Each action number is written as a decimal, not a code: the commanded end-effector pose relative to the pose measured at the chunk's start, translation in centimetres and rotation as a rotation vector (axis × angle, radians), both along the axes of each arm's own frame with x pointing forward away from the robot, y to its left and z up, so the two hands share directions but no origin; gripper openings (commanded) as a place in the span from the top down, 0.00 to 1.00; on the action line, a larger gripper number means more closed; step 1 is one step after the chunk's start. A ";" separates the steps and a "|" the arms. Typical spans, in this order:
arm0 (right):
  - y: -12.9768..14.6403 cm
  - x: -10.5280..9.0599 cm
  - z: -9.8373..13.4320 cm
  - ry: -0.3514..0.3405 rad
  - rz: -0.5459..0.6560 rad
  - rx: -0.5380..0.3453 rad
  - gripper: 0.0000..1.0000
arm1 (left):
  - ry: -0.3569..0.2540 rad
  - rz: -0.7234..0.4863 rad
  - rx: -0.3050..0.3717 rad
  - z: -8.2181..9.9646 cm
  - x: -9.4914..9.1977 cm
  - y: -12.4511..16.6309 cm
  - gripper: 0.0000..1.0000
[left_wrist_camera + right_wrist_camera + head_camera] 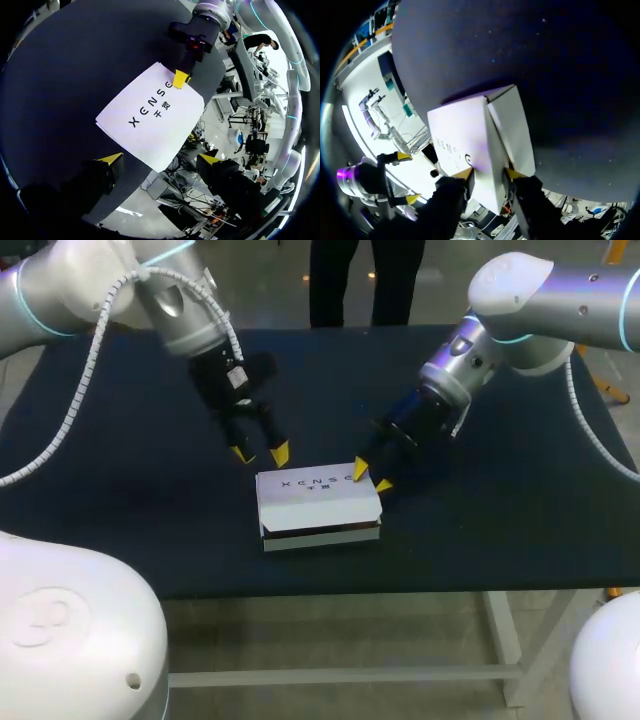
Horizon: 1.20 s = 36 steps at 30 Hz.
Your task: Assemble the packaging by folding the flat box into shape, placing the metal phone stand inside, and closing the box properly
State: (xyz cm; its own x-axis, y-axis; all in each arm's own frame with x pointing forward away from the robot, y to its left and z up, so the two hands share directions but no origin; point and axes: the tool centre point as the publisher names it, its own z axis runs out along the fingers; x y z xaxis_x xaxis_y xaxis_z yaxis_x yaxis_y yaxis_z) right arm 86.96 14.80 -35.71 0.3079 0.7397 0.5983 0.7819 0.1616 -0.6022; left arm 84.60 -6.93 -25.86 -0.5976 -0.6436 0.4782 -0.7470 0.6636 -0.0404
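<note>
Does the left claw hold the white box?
No, the left claw is open, its yellow tips wide apart, and the white box lies ahead of them on the table.

Apparently one box [318, 502]; two claws [259, 453] [371, 478]; one table [100, 510].

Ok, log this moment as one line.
white cardboard box: lid down, on dark table | left gripper: open, behind box | right gripper: clamping box corner

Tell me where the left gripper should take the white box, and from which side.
Probably the left end of the box, coming down from above with the fingertips together on top of the lid. It lies flat on the table, and the right gripper occupies the right rear corner. The left gripper hovers open just behind.
</note>
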 end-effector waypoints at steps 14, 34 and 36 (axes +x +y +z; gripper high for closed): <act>0.1 0.3 -0.1 0.006 0.006 0.001 0.59 | -0.312 -0.186 0.076 -1.8 -0.8 -0.4 0.00; 0.1 0.3 -0.1 0.006 0.006 0.001 0.59 | -0.503 -0.439 0.190 -3.4 -3.0 -1.8 0.00; 0.1 0.3 -0.1 0.006 0.006 0.001 0.59 | -0.503 -0.439 0.190 -3.4 -3.0 -1.8 0.00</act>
